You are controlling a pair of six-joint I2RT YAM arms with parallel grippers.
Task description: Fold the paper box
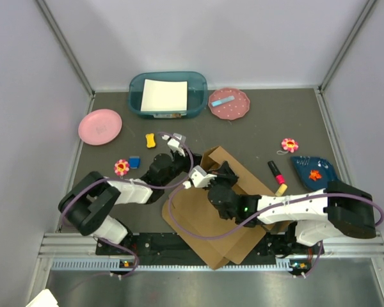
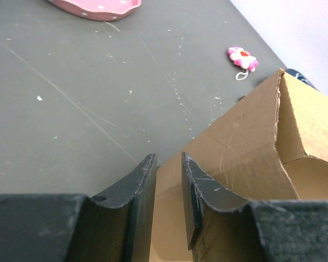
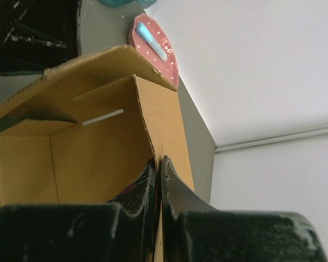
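Since the paper box (image 1: 201, 220) looks light yet stiff (creasing readily), take wall edges: right fingers (image 3: 174, 188) clench its 12 o'clock wall; whether left fingers (image 2: 138, 183) clamp, I cannot tell.

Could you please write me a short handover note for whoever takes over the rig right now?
Right gripper: shut on an upright wall of the paper box.
Left gripper: its fingers straddle a cardboard edge beside the raised corner; I cannot tell whether it is clamped.
Box: centre-near in the top view, base flat.
Done: the far corner walls are stood up.
Left: the near panels lie flat; they probably need folding up and tucking in.
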